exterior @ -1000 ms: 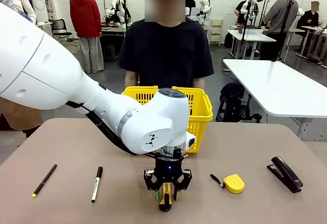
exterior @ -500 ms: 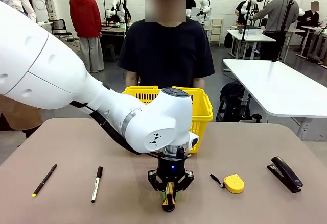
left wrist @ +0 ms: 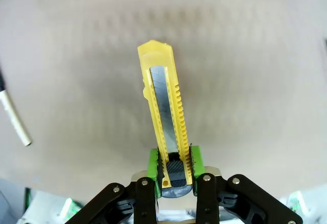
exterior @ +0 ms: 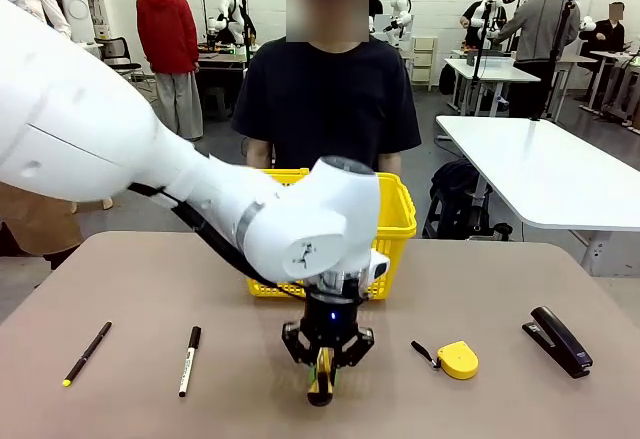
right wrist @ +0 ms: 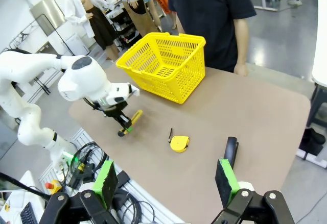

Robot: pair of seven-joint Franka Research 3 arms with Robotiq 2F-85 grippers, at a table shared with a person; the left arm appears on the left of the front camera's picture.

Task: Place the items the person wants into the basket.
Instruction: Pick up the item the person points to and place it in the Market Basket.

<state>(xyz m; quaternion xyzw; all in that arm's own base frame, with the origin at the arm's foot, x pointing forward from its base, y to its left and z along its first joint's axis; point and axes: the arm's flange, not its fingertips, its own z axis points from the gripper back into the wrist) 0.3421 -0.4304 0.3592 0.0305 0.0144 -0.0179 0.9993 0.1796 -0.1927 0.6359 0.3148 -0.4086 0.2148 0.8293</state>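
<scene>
The utility knife point(left wrist: 162, 106) is clamped by its black end between the left gripper's point(left wrist: 173, 164) pads, seemingly just off the table point(exterior: 500, 289); the right gripper point(right wrist: 166, 180) is held wide, empty; marker point(exterior: 189, 359) and tape measure point(exterior: 458, 360) are seen either side; the basket point(exterior: 395, 214) is set behind.

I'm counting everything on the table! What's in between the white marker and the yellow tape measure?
In the front view, the left gripper is between the marker and the tape measure, shut on the yellow-and-black utility knife.
</scene>
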